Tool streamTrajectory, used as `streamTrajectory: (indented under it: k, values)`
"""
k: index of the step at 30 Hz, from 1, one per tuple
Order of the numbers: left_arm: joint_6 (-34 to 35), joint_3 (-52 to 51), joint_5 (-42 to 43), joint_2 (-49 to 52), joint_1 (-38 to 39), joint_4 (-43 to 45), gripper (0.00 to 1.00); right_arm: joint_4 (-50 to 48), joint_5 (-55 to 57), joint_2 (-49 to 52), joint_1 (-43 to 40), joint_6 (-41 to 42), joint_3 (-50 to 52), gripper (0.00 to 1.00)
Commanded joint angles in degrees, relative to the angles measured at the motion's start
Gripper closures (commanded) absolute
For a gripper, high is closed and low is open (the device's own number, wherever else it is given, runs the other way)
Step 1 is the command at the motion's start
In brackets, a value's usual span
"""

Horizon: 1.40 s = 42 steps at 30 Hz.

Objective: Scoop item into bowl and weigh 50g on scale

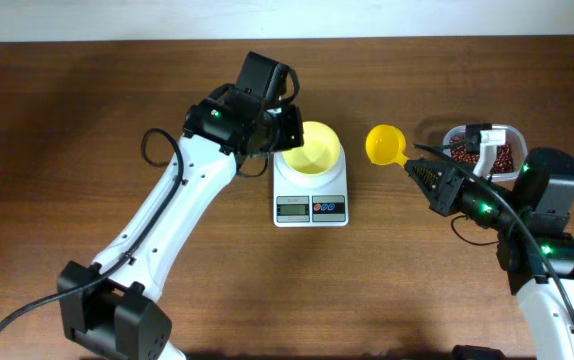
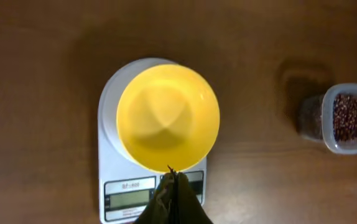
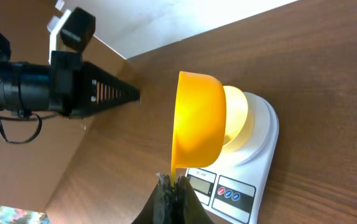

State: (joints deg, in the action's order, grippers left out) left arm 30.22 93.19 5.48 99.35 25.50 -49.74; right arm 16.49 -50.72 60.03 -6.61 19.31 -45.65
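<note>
The pale yellow bowl (image 1: 312,150) stands on the white scale (image 1: 310,205); in the left wrist view the bowl (image 2: 167,116) looks empty on the scale (image 2: 113,186). The beans (image 1: 472,152) lie in a clear tub (image 1: 510,135) at the right, also in the left wrist view (image 2: 346,117). My right gripper (image 1: 417,170) is shut on the handle of a yellow scoop (image 1: 385,145), held between the scale and the tub; the scoop (image 3: 197,118) shows close in the right wrist view. My left gripper (image 1: 292,125) is shut and empty, at the bowl's left rim.
The brown wooden table (image 1: 87,120) lies all around. The left arm reaches from the front left, the right arm from the front right. The scale's display (image 2: 129,199) shows no readable number.
</note>
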Motion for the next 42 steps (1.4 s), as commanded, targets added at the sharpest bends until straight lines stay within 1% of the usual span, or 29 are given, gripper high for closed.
streamTrajectory:
  k: [1,2,3,6,9,10,12,14,15,16,18,22,24,26,28,29,31,32,34,35,37,38,39,41,42]
  values:
    - [-3.6,0.6,-0.8,0.5,0.0,1.1,0.84,1.4,-1.2,-0.7,-0.2,-0.2,-1.4,0.96]
    - [-3.6,0.6,-0.8,0.5,0.0,1.0,0.95,1.7,-1.1,-0.7,-0.2,-0.3,-1.4,0.96]
    - [-3.6,0.6,-0.8,0.5,0.0,0.6,1.0,1.8,-1.1,-0.7,-0.2,-0.3,-1.4,0.96]
    - [-3.6,0.6,-1.2,0.5,0.0,0.5,1.0,1.8,1.9,-0.7,-0.2,-0.5,-1.4,0.96]
    - [-3.6,0.6,-4.9,0.5,0.0,-0.5,1.0,1.7,5.4,-0.7,-0.2,-0.5,-1.4,0.96]
    - [-5.2,0.2,-5.5,0.5,0.0,-0.7,1.0,1.5,6.6,-0.7,-0.2,-0.5,-1.4,0.96]
    - [-6.4,-0.2,-5.5,0.5,0.0,-2.2,1.0,0.3,8.4,-0.7,-0.2,-0.7,-1.4,0.96]
    - [-9.0,-0.3,-5.5,0.5,0.1,-4.0,1.0,-2.2,9.1,-0.7,-0.2,-0.7,-1.4,0.96]
    - [-11.7,-0.3,-5.5,0.5,0.5,-5.2,1.0,-5.1,9.0,-0.7,-0.2,-0.7,-1.4,0.96]
    - [-12.6,-0.5,-5.5,0.5,1.0,-5.5,1.0,-6.7,9.0,-0.7,-0.2,-0.7,-1.4,0.96]
    - [-14.1,-2.4,-6.0,0.5,3.8,-4.4,1.0,-10.7,9.1,-0.4,-0.2,-0.6,-1.4,0.96]
    - [-14.1,-7.8,-12.6,0.4,11.2,-2.4,1.0,-11.7,10.1,-0.1,-0.2,-0.6,-1.4,0.96]
    - [-14.1,-8.2,-12.9,0.2,13.7,-2.7,1.0,-12.1,11.8,0.5,-0.2,-0.7,-1.4,0.96]
    - [-14.1,-8.2,-14.4,-1.7,14.5,-4.9,1.0,-12.9,12.0,1.4,-0.2,-0.6,-1.4,0.96]
    - [-14.0,-8.3,-18.3,-4.9,14.5,-8.0,1.0,-14.4,12.0,2.2,-0.2,-0.6,-1.4,0.96]
    - [-14.0,-9.1,-20.2,-7.5,14.5,-9.1,1.0,-15.5,12.0,2.7,-0.2,-0.4,-1.4,0.96]
    - [-13.9,-13.6,-23.8,-15.9,14.5,-9.2,1.0,-16.8,12.0,3.3,-0.2,0.1,-1.4,0.96]
    - [-12.3,-17.6,-26.4,-21.6,14.0,-8.4,1.0,-17.4,12.0,3.4,-0.2,1.1,-1.4,0.96]
    - [-11.2,-26.1,-26.2,-31.5,11.8,-3.9,1.0,-17.7,12.0,3.4,-0.2,1.1,-1.4,0.96]
    - [-11.2,-30.4,-25.2,-36.1,10.3,-0.3,1.0,-17.5,11.9,3.4,-0.2,1.1,-1.4,0.96]
    - [-11.2,-40.5,-20.3,-45.3,6.3,9.5,1.0,-17.4,11.7,3.4,-0.2,1.1,-1.4,0.96]
    - [-11.2,-43.8,-18.1,-47.4,5.2,13.1,1.0,-17.4,11.7,3.4,-0.2,1.1,-1.4,0.96]
    - [-9.6,-48.5,-15.0,-49.0,4.0,18.1,1.0,-17.4,11.8,3.4,-0.2,1.1,-1.4,0.96]
    - [-9.0,-52.1,-12.2,-48.4,3.8,22.3,1.0,-17.4,11.8,3.4,-0.2,1.1,-1.4,0.96]
    - [-9.0,-54.0,-8.9,-46.1,3.8,25.9,1.0,-17.4,11.8,3.4,-0.2,1.1,-1.4,0.96]
